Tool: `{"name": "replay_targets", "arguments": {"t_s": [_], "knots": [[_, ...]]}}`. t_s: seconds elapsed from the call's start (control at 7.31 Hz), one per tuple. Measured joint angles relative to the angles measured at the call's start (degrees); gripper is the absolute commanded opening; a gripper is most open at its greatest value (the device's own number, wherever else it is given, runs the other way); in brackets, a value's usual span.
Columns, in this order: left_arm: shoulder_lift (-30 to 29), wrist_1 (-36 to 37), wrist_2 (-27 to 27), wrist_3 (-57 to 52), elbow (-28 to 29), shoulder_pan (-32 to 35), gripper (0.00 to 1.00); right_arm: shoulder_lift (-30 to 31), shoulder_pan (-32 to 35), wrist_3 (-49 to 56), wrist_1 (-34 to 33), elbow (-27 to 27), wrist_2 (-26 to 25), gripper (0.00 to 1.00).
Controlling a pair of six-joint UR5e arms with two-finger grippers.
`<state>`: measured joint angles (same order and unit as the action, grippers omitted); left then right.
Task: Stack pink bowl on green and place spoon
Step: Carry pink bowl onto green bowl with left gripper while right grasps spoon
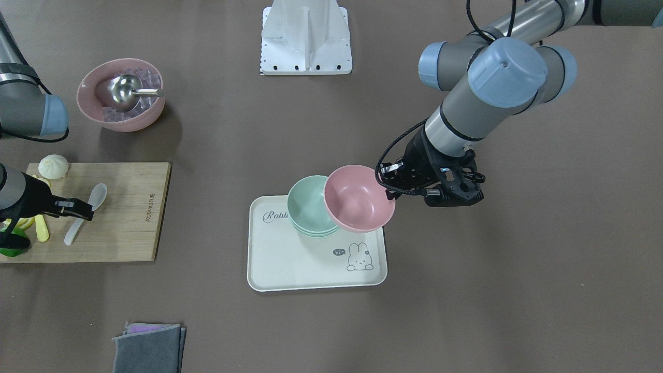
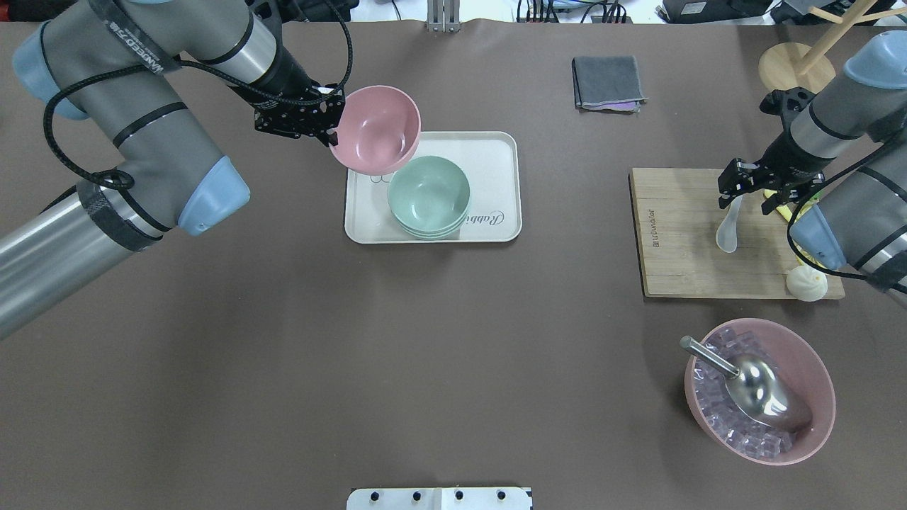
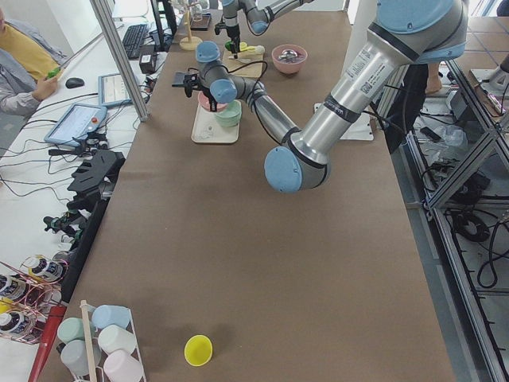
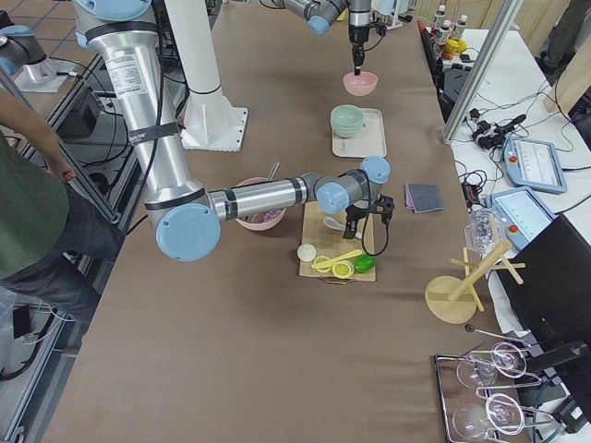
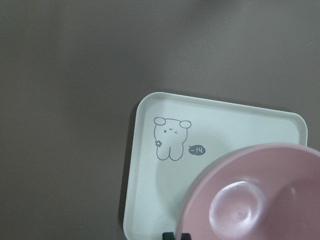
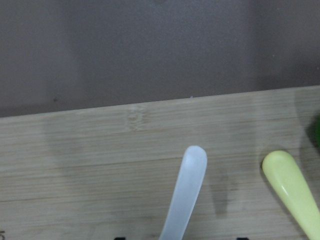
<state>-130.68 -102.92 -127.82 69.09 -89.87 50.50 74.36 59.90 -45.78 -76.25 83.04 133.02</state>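
The left claw (image 2: 333, 132) grips the pink bowl (image 2: 375, 131) by its rim, raised and tilted; just beyond it the green bowl (image 2: 429, 195) stands on the tray (image 2: 497, 152). The right claw (image 2: 745, 202) is open low over the board (image 2: 680, 237), with the handle of the white spoon (image 2: 728, 234) lying between its jaws.

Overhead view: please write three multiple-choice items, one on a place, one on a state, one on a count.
1. Where does the spoon lie? A. on the tray B. on the board C. in the green bowl
2. The left gripper is: A. shut on the pink bowl B. open C. shut on the spoon
3. How many pink bowls show? A. one B. three C. two
Key: 1B, it rests on the wood; 2A, it pinches the rim; 3C, the held one and the ice bowl.
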Motion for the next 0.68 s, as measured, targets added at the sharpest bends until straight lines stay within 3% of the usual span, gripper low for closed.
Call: {"name": "replay_targets", "arguments": {"t_s": [0.27,0.41,0.68], "knots": [[-1.14,0.25,0.31,1.59,0.1,-0.55,0.0,0.22,-0.42,-1.05,0.2,-0.55,0.07,0.55],[-1.42,0.29,0.58,1.97,0.12,-0.86,0.0,0.22,-0.68,-1.28,0.22,-0.78,0.08,0.51],[-1.69,0.27,1.51,2.19,0.13,-1.62,0.0,0.05,-0.96,-1.62,0.23,-1.06,0.16,0.01]]}}
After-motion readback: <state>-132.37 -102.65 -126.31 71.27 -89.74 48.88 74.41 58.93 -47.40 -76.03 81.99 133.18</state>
